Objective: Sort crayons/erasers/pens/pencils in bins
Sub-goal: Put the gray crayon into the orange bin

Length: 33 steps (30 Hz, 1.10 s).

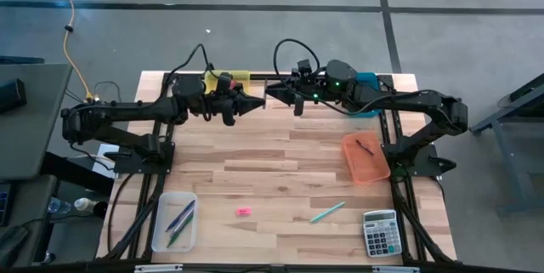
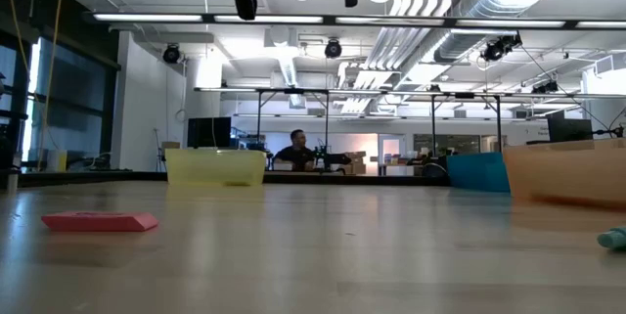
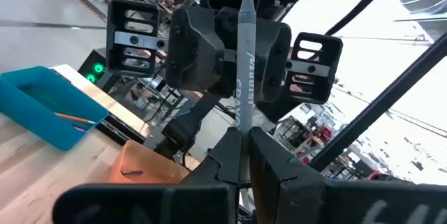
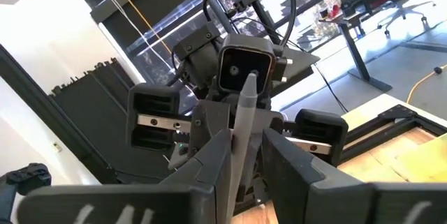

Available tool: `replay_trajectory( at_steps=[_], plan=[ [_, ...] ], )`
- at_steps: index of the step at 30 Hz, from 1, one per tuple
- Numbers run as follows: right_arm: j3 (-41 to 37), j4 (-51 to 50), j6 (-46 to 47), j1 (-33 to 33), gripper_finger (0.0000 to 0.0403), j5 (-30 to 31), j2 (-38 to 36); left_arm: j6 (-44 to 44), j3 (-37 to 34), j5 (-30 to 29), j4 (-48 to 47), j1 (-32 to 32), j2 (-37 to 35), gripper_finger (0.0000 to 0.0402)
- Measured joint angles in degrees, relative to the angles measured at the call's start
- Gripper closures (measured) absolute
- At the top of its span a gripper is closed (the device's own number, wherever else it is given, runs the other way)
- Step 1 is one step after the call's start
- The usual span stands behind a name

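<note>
A grey crayon hangs high over the table's far middle, between my two grippers, which face each other level. My left gripper comes from the left and is shut on the crayon. My right gripper comes from the right and is part open around it. A pink eraser lies flat on the table near the front, as does a teal stick. The bins stand apart: yellow, teal, orange and clear. My left gripper pinches the crayon's one end between its two fingers, level from the table's left, the fingers lying across it. The crayon sticks out upward, clear of the table. My right gripper has the crayon's other end loosely between its two fingers, level from the table's right, the fingers lying across it. The rest points at neither gripper.
A grey calculator lies at the front right corner. The orange bin holds a dark pen, and the clear bin holds several sticks. The teal bin holds an orange stick. Bare wood lies across the table's middle.
</note>
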Motion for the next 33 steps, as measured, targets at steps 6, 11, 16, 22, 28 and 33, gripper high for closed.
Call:
replay_trajectory(
  at_steps=[6, 11, 16, 22, 28, 33],
  plan=[
    [0.0, 0.0, -0.2, 0.0, 0.0331, 0.0, 0.0, -1.5, 0.1, -1.8, 0.3, -0.7, 1.2, 0.0401],
    [-0.1, 0.3, -0.6, 0.0, 0.0332, -0.4, 0.0, -2.2, 1.6, -2.1, -0.1, -1.3, 3.0, 0.04],
    [-0.1, 0.4, -0.6, 0.0, 0.0332, -0.4, 0.0, -0.1, 3.6, -3.3, 0.1, -1.5, 3.7, 0.04],
    [-0.1, 0.3, -0.6, 0.0, 0.0365, -0.4, 0.0, 0.1, 3.6, -3.4, -0.2, -1.0, 3.8, 0.04],
    [-0.1, -0.3, -1.5, 0.0, 0.0396, -1.3, -0.2, 0.9, 3.6, -1.6, -1.1, -0.8, 3.7, 0.0401],
    [0.0, -12.1, -4.6, -1.2, 0.0401, -2.0, -3.1, 6.7, 3.4, 0.1, -15.3, 0.6, -1.4, 0.0401]
  ],
)
